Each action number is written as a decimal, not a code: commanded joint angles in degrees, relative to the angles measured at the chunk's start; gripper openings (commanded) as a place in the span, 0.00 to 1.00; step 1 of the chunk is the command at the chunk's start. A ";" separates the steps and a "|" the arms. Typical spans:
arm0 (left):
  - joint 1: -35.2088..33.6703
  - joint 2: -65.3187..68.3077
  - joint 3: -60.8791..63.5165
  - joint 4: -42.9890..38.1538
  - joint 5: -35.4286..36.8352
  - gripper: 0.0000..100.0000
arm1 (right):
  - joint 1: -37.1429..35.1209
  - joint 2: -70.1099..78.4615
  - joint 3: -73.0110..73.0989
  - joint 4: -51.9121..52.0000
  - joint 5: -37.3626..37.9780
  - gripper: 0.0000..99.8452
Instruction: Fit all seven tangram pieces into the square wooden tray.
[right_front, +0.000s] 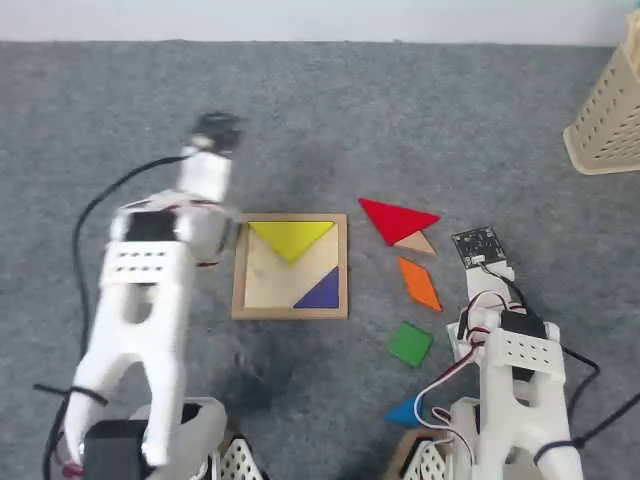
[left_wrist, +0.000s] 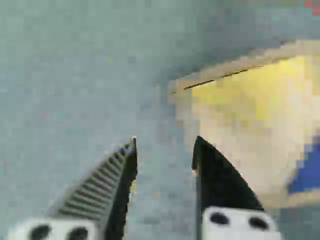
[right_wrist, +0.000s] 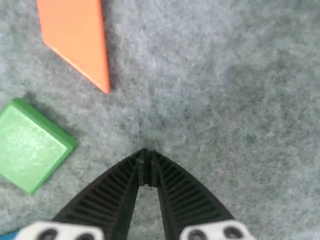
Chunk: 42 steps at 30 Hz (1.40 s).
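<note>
The square wooden tray (right_front: 290, 314) lies mid-table and holds a yellow triangle (right_front: 291, 238) along its far edge and a dark blue triangle (right_front: 322, 291) in its near right corner. To its right, on the grey felt, lie a red triangle (right_front: 397, 219), a small tan triangle (right_front: 415, 242), an orange parallelogram (right_front: 419, 283), a green square (right_front: 410, 343) and a blue triangle (right_front: 404, 411). My left gripper (left_wrist: 166, 142) is open and empty just outside the tray's left corner (left_wrist: 175, 87). My right gripper (right_wrist: 148, 152) is shut on nothing, over bare felt beside the green square (right_wrist: 30, 145) and orange parallelogram (right_wrist: 75, 35).
A beige perforated container (right_front: 610, 100) stands at the back right. The left arm (right_front: 150, 270) rises just left of the tray. The right arm's base (right_front: 515, 400) and cables sit at the front right, close to the blue triangle.
</note>
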 joint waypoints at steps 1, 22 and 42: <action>-10.29 -1.49 6.02 -7.74 1.05 0.18 | 0.57 -2.15 -3.34 -0.31 1.32 0.02; -19.87 8.62 14.99 -20.04 1.32 0.18 | -20.09 16.13 -35.16 16.40 -6.33 0.11; -19.60 8.88 15.08 -20.04 1.05 0.18 | -21.23 51.30 -79.38 24.66 -0.70 0.13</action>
